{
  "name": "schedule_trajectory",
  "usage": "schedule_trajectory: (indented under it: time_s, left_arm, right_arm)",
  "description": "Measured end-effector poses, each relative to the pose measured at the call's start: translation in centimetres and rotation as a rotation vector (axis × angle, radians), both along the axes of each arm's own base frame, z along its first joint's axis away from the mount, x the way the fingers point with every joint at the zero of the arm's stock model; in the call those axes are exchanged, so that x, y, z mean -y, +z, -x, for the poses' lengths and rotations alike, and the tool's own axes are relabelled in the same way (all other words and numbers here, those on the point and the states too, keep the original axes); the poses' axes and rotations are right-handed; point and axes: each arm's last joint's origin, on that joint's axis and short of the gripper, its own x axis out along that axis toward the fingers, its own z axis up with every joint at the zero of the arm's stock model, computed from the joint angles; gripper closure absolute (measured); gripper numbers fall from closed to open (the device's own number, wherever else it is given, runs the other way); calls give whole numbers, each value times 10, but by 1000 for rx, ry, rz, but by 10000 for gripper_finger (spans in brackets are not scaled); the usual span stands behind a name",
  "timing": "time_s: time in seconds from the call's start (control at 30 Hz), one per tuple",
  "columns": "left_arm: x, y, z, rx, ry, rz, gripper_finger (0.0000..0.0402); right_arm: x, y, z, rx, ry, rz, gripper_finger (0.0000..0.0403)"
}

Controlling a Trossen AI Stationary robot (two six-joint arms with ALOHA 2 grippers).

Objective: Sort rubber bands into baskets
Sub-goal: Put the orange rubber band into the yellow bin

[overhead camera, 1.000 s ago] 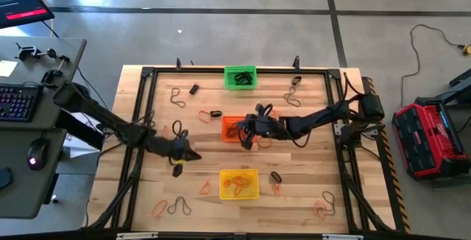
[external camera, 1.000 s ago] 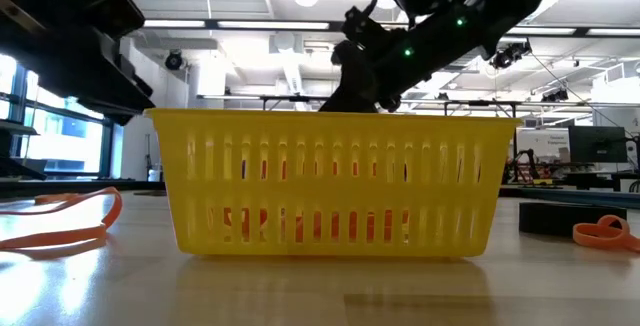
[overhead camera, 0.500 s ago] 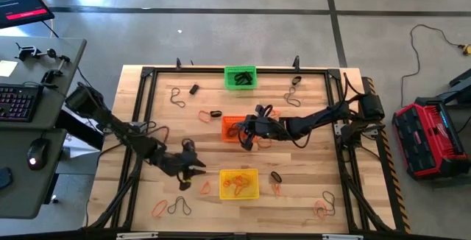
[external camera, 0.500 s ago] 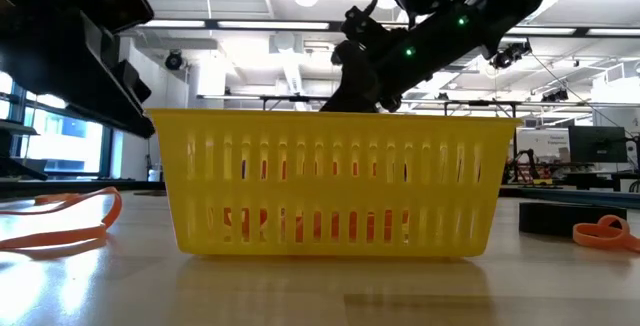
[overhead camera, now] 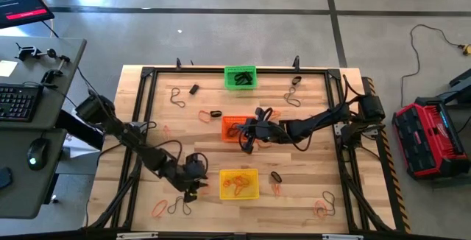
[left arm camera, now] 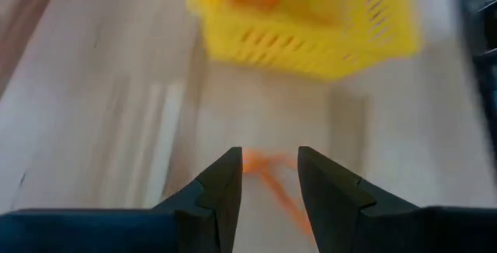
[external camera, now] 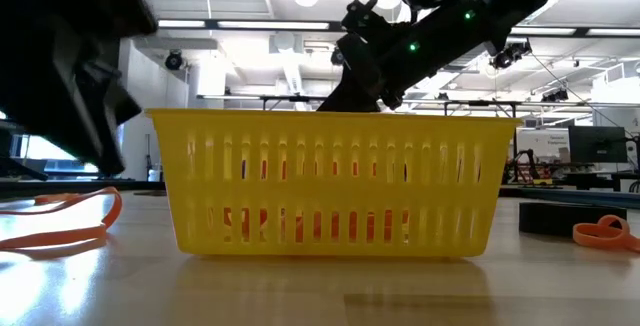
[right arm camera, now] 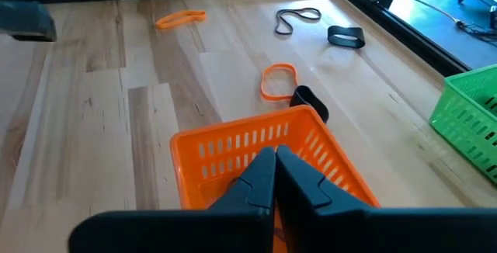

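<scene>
I'm lining my left gripper [left arm camera: 268,177], fingers parted, over an orange rubber band [left arm camera: 273,183] short of the yellow basket [left arm camera: 311,28]; right fingers [right arm camera: 299,177] are pinched shut at the orange basket [right arm camera: 233,148]; many bands are lying unsorted.

ahead: yellow basket [left arm camera: 303,20] blocks | between: bare wood, orange band [left arm camera: 268,177]

You've got three mesh baskets upright on the surface: green basket [overhead camera: 240,77] at the far edge holding black bands, orange basket [overhead camera: 234,128] mid-surface, yellow basket [overhead camera: 239,184] nearest, holding orange bands [overhead camera: 235,184]. Loose rubber bands [overhead camera: 176,97], orange and dark, lie scattered around them.
</scene>
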Motion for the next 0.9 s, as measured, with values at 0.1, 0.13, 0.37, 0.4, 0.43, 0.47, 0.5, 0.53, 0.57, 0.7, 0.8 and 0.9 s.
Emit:
schedule_trajectory:
  time_s: [0.1, 0.13, 0.37, 0.4, 0.43, 0.47, 0.5, 0.53, 0.57, 0.7, 0.8, 0.9]
  left_arm:
    - [-5, -9, 0, -78, 61, -3, 282]
    - [-5, -11, 0, -92, 72, 5, 282]
    - [-3, -12, -7, -75, 35, 64, 282]
    - [-3, -12, -7, -74, 29, 61, 282]
    - [-4, -12, -7, -77, 21, 60, 282]
    - [-4, -12, -7, -81, 16, 65, 282]
    - [-5, -12, -8, -86, 12, 74, 282]
    - [-5, -12, -9, -90, 10, 82, 282]
    - [-6, -12, -9, -94, 7, 90, 282]
    - [-9, -12, -11, -96, 14, 96, 282]
    - [-12, -14, -13, -103, 27, 91, 283]
    - [-13, -18, -14, -131, -8, 102, 301]
  right_arm:
    - [0, 0, 0, 0, 0, 1, 403]
    - [0, 0, 0, -1, 0, 1, 403]
    - [0, 0, 0, -1, 1, 2, 403]
    - [0, 0, 0, -1, 1, 2, 403]
    - [0, 0, 0, -1, 1, 2, 403]
    - [0, 0, 0, -1, 1, 3, 403]
    - [0, 0, 0, -1, 1, 2, 403]
    - [0, 0, 0, 0, 0, 2, 403]
    - [0, 0, 0, 0, 0, 1, 403]
    - [0, 0, 0, 1, -1, -1, 403]
    - [0, 0, 0, 7, -9, -16, 403]
    - [0, 0, 0, 7, -9, -19, 403]
